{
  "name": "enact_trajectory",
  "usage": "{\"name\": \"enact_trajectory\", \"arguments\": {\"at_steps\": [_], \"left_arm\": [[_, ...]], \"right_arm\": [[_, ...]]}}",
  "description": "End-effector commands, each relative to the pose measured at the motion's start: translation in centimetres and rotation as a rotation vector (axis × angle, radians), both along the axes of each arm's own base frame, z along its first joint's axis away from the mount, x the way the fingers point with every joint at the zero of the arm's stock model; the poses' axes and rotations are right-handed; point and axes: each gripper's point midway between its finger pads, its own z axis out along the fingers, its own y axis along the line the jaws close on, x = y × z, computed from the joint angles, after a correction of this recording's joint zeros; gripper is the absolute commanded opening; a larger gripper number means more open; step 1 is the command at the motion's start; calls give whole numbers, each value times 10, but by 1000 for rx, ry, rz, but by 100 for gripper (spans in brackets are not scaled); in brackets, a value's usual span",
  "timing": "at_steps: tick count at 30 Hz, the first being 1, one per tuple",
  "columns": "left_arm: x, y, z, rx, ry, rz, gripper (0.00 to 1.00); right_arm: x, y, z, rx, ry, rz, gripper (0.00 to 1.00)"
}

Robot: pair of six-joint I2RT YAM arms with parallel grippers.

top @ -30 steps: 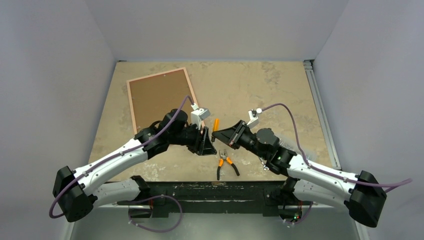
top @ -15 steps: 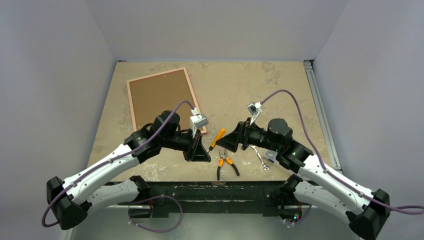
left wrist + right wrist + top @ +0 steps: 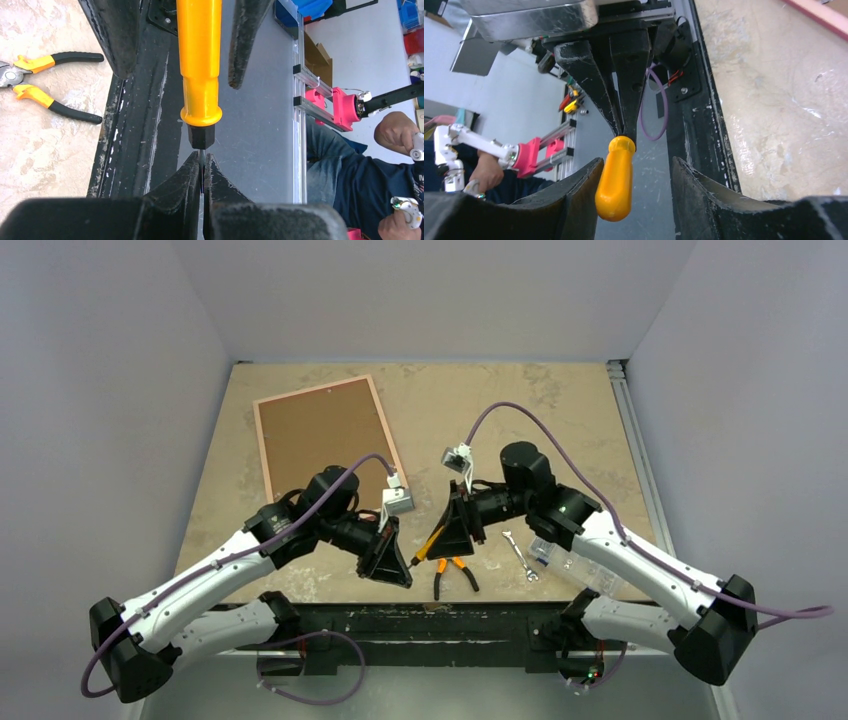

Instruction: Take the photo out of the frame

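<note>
The frame lies face down at the back left, its brown board up with a pale pink edge; the photo is hidden. An orange-handled screwdriver hangs between my two grippers above the table's near edge. My left gripper is shut on the thin metal shaft just below the handle. My right gripper stands open around the handle's rounded end. That end sits close against one finger, with a clear gap to the other.
Orange-and-black pliers lie on the table just under the grippers, also seen in the left wrist view. A small wrench lies to their right. The black near edge of the table runs below the screwdriver.
The left gripper closed on the screwdriver's shaft and drew back toward the near edge. The right gripper let go, opened wide, moved toward the near edge and now straddles the handle with narrower jaws.
</note>
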Motion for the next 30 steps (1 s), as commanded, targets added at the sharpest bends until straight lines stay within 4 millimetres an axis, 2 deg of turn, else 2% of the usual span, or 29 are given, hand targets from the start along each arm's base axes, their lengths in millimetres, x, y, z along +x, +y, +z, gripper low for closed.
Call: {"name": "enact_trajectory", "arguments": {"at_steps": [1,10,18,23,24,25,26,28,29,30], "left_arm": [[-5,-1,17,-58,-50,-58,0],[-5,-3,16,-61,-43,-61,0],[-2,-6,15,-59,-32,-56,0],[-2,-6,15,-57,-35,-54,0],[-2,-6,15,-57,-37,-52,0],[0,-6,15,-53,-39,-44,0],[2,-6,14,-43,-40,-29,0],[17,-3,8,18,-50,68,1],[27,1,7,31,-59,131,13],[40,7,6,43,-64,213,32]], "right_arm": [[-10,0,22,60,-42,105,51],[-4,6,25,65,-48,111,47],[-6,12,21,66,-41,132,38],[-11,16,19,69,-43,157,27],[-13,16,19,71,-44,162,22],[-14,17,20,74,-46,169,7],[-14,18,20,73,-56,163,0],[-5,19,17,50,-86,85,0],[4,17,10,7,-91,12,0],[13,14,4,-28,-95,-66,0]]}}
